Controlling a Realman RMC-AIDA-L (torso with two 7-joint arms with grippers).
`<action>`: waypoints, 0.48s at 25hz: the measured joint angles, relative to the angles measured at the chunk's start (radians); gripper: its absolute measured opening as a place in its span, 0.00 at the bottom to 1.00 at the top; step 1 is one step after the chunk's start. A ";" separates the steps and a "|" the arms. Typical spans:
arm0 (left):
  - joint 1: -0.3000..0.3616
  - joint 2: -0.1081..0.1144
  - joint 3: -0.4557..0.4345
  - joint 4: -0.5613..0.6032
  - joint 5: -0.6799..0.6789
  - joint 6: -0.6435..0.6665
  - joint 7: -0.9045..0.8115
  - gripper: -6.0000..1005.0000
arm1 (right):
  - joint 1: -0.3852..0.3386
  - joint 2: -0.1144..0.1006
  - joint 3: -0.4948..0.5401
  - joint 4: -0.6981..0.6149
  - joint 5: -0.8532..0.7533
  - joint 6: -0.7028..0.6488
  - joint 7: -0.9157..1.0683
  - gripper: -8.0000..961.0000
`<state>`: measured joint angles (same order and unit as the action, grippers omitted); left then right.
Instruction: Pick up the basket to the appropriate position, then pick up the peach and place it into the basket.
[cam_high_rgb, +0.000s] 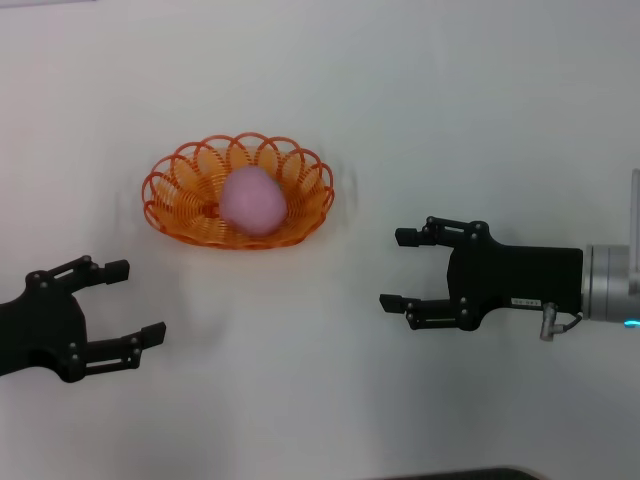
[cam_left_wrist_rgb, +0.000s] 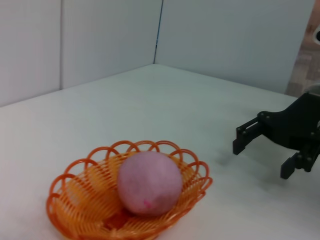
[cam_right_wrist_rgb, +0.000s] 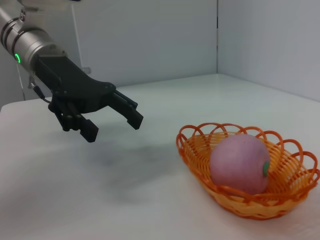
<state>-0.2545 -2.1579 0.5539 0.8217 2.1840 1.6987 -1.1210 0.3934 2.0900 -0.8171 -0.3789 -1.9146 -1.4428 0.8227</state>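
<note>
The basket (cam_high_rgb: 238, 192) sits on the white bench (cam_high_rgb: 400, 120), toward the far side and a little to the robot's left of centre. The peach (cam_high_rgb: 252, 200) lies inside it, resting on the wire bottom and rising above the scalloped rim; from the right wrist view a small green mark shows on its side.

The left gripper (cam_high_rgb: 128, 300) hangs over the bench near the robot's left edge, nearer to the robot than the basket and apart from it, its fingers spread with nothing between them. The right gripper (cam_high_rgb: 398, 268) is out on the robot's right, level with the space just in front of the basket and well apart from it, its fingers pointing toward the middle of the bench and also spread, holding nothing. A faint shadow lies on the bench beneath each gripper, and neither one touches the surface
</note>
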 joint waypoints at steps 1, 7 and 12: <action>0.000 0.000 0.000 -0.002 0.001 0.002 0.000 0.89 | 0.000 0.000 -0.001 0.002 0.000 0.000 -0.001 0.89; -0.001 0.000 0.000 -0.009 0.001 0.007 0.000 0.89 | 0.002 -0.002 -0.009 0.000 -0.004 -0.016 -0.002 0.89; -0.004 0.000 0.000 -0.010 0.002 0.006 0.000 0.89 | 0.000 -0.004 -0.009 -0.004 -0.004 -0.019 -0.003 0.89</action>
<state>-0.2590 -2.1583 0.5537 0.8118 2.1859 1.7045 -1.1206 0.3934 2.0864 -0.8256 -0.3832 -1.9191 -1.4613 0.8202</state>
